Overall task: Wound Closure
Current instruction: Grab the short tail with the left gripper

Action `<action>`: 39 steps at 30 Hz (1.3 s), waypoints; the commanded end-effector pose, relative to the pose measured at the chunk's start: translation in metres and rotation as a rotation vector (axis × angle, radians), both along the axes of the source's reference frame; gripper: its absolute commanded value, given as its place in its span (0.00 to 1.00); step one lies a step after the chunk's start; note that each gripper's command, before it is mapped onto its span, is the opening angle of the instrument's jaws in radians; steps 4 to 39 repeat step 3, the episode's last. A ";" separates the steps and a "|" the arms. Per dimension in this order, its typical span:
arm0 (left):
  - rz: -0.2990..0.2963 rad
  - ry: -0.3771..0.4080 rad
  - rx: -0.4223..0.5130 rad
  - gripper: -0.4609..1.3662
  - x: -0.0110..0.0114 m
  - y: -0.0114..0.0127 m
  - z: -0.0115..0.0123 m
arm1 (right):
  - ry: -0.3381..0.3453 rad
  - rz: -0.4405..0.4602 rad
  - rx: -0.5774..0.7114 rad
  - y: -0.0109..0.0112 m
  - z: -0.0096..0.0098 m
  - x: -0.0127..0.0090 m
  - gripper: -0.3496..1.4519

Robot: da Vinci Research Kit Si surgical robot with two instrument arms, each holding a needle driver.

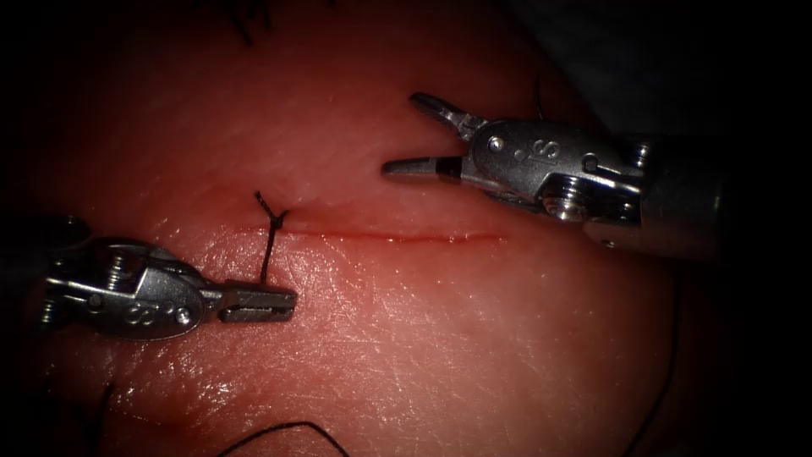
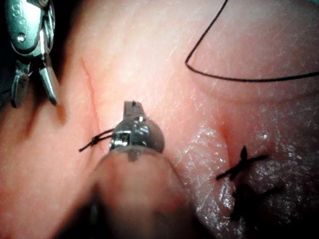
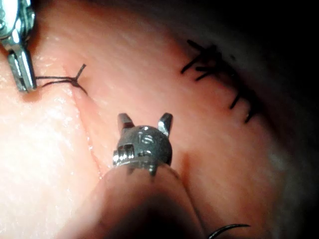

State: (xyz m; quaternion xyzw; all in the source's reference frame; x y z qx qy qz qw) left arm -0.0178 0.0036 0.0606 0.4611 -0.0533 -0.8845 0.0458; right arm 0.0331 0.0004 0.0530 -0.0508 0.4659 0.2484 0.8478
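Observation:
The cut [image 1: 381, 236] runs across the tissue [image 1: 423, 338]. At its left end sits a knotted stitch [image 1: 272, 217], and one dark thread tail [image 1: 266, 254] drops from it to my left tool [image 1: 260, 305]. That tool lies just below the cut with its jaws shut on the tail, which is also seen at the left tool's tip [image 3: 24, 77]. My right tool [image 1: 414, 135] hovers above the cut's middle with its jaws wide open and holding nothing. From its own camera the right tool [image 3: 144, 122] shows both fingers spread over the tissue beside the cut [image 3: 84, 124].
Loose thread [image 1: 288, 430] curls on the tissue near the lower edge, and another strand [image 1: 672, 355] runs down the right. Several older dark stitches [image 3: 219, 64] sit on a second line beyond the cut; other older stitches also lie near the left tool.

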 end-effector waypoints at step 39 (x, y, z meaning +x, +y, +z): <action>0.008 0.001 0.006 0.06 0.0000 0.0000 0.0000 | 0.001 -0.002 0.001 0.0000 0.0000 0.0000 0.86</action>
